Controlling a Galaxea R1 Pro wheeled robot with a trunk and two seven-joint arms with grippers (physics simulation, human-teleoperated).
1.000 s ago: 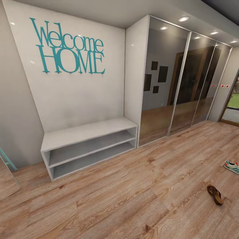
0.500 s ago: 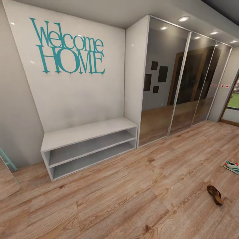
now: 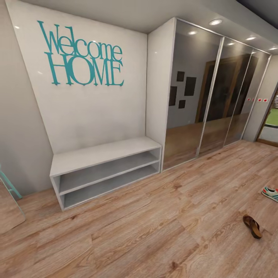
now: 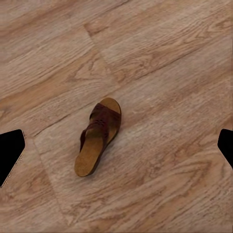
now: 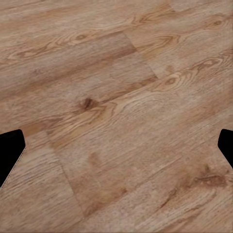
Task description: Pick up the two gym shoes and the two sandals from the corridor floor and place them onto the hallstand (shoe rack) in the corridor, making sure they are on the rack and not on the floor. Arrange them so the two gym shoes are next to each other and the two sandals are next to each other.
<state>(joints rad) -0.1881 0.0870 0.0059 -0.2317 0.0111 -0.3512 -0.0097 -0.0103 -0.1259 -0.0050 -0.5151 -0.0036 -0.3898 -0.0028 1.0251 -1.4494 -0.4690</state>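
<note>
one sandal [image 3: 252, 226] lies on the corridor floor [image 3: 162, 231] at the head view's right, a gym shoe [image 3: 270, 193] beyond it at the frame's edge, partly cut off. my left wrist camera looks down on a brown sandal [image 4: 98, 136] flat on the planks, strap up, lying between my spread fingertips. the left gripper [image 4: 116, 145] is released and empty. the right gripper [image 5: 116, 145] is also released, over bare planks.

change since a moment ago: the whole head view has slid a little rightward, wall lettering [image 3: 83, 56] and low white two-tier bench [image 3: 106, 172] alike. that reads as my head or base moving, not the things.

judgement: nothing picked up yet; i am setting off. the bench has no upper shelves, but is probably the hallstand. the other two shoes are still to find.
</note>
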